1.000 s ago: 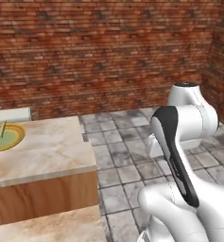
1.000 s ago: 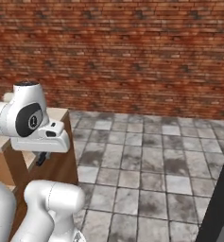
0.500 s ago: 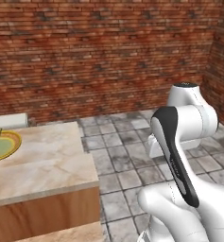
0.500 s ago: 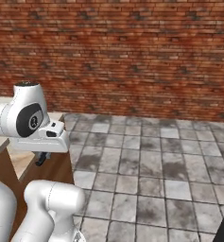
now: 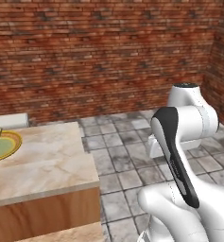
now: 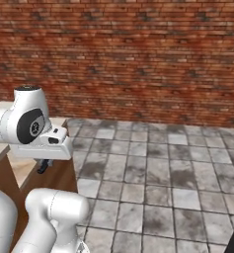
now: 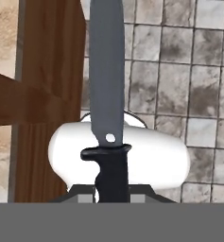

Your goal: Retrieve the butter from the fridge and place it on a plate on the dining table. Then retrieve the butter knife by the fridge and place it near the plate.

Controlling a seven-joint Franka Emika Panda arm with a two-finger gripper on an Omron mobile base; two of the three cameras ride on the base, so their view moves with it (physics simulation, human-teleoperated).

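The gripper [image 7: 111, 189] is clamping the butter knife [image 7: 107, 94] by its dark handle, jaws closed on it at the bottom of the hand view. The grey blade is pointing straight up the hand view, running past the brown wood side of the dining table [image 7: 47, 71] and over the grey floor tiles [image 7: 179, 71]. A small round hole is showing in the blade just above the black guard. The knife is hanging in the air, not touching the table (beige stone top is peeking in at the far left of the hand view).

In the left base view the dining table [image 5: 42, 165] is sitting at lower left, marbled top over wood panel sides. The plate [image 5: 2, 145] is lying on the top near the left edge of the picture, yellow-orange rim, pale green centre, partly cut off by the frame. Something thin and pale is leaning on the plate, too small to identify. A white object [image 5: 9, 121] is standing just behind the table, cut off, cannot tell what.

In the right base view the dark handle end [image 6: 43, 167] is poking out under the white wrist, beside the table's wood corner [image 6: 64, 173]. The red brick wall [image 6: 138, 59] is running across the back.
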